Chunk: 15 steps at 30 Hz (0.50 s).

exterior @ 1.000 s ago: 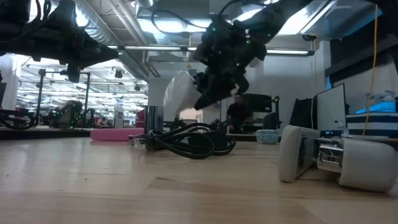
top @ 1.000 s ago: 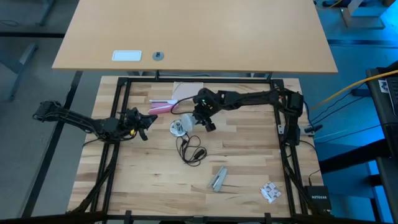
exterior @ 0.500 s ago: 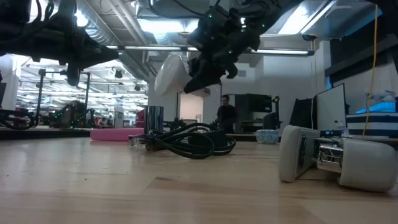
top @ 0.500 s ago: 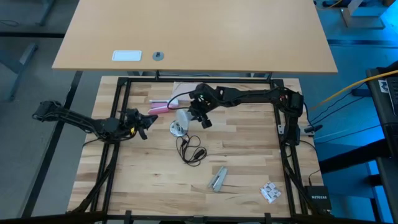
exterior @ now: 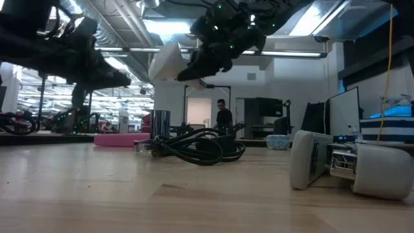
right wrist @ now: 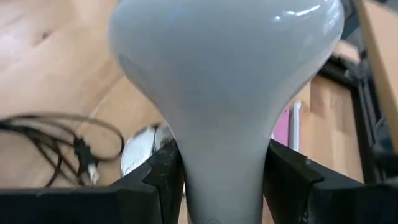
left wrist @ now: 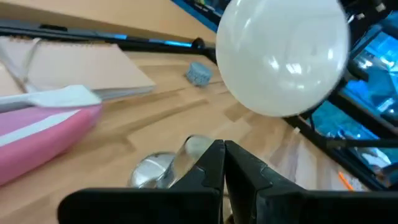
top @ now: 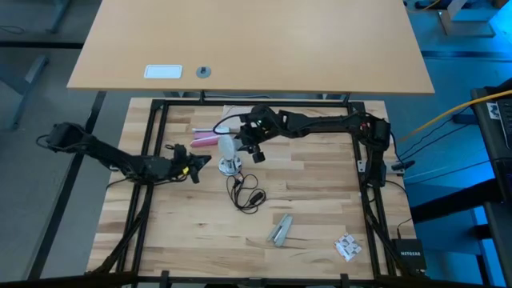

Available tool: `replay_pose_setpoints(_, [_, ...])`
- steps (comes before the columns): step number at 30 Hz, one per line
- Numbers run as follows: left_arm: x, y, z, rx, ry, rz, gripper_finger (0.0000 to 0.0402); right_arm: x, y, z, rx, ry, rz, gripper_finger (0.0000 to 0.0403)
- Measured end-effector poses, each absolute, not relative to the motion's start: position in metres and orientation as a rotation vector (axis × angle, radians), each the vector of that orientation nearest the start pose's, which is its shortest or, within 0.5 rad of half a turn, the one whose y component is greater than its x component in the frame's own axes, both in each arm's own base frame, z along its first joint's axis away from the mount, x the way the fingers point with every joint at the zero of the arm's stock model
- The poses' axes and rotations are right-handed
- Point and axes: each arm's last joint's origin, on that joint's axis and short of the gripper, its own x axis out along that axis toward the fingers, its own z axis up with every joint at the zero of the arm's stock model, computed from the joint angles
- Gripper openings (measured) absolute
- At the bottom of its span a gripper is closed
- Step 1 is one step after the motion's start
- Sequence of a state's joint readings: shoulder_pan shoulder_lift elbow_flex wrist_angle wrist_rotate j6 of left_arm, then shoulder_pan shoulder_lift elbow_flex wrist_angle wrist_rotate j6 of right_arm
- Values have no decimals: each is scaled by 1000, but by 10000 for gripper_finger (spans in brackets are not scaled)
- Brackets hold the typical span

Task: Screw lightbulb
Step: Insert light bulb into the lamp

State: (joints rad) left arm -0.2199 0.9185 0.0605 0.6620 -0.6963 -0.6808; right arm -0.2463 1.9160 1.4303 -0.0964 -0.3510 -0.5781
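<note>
My right gripper (top: 250, 149) holds the frosted-white lightbulb (top: 227, 146) in the air, just above the silvery socket (top: 230, 166). The socket stands on the wooden table with its black cord (top: 244, 192) coiled toward the near side. In the low view the lightbulb (exterior: 165, 62) hangs well above the cord, left of my right gripper (exterior: 204, 61). My left gripper (top: 204, 162) is shut and empty, close to the socket's left. Its wrist view shows the lightbulb's globe (left wrist: 283, 56) above the socket (left wrist: 161, 174). My right gripper pinches the lightbulb's narrow neck (right wrist: 224, 177) between its two fingers (right wrist: 158, 180), one on each side. The fingers come slanting down from the table's right. The globe points away from the gripper toward the table's left, and the lightbulb is lifted clear of the socket and table.
A pink object (top: 206, 138) and a pale sheet (top: 240, 116) lie just beyond the socket. A small blue-grey cap (left wrist: 199, 73) sits farther back. A silvery piece (top: 280, 230) and a small white packet (top: 346, 246) lie near the front. A black frame borders the table.
My right gripper has risen with the lightbulb and carried it a little toward the table's left and far edge, tipping it somewhat further. My left gripper, still shut, has moved toward the socket and sunk a little.
</note>
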Motion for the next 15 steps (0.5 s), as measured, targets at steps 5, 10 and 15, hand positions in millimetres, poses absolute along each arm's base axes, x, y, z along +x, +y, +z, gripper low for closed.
replay_pose_setpoints(5, [178, -19, 156, -511, 39, 581, 4, 431, -80, 246, -423, 415, 269, 177])
replay_pose_setpoints(10, [201, -24, 160, -411, 87, 598, 4, 433, -70, 247, -440, 424, 224, 177])
replay_pose_setpoints(15, [211, -26, 166, -367, 92, 602, 4, 432, -69, 244, -436, 460, 219, 177])
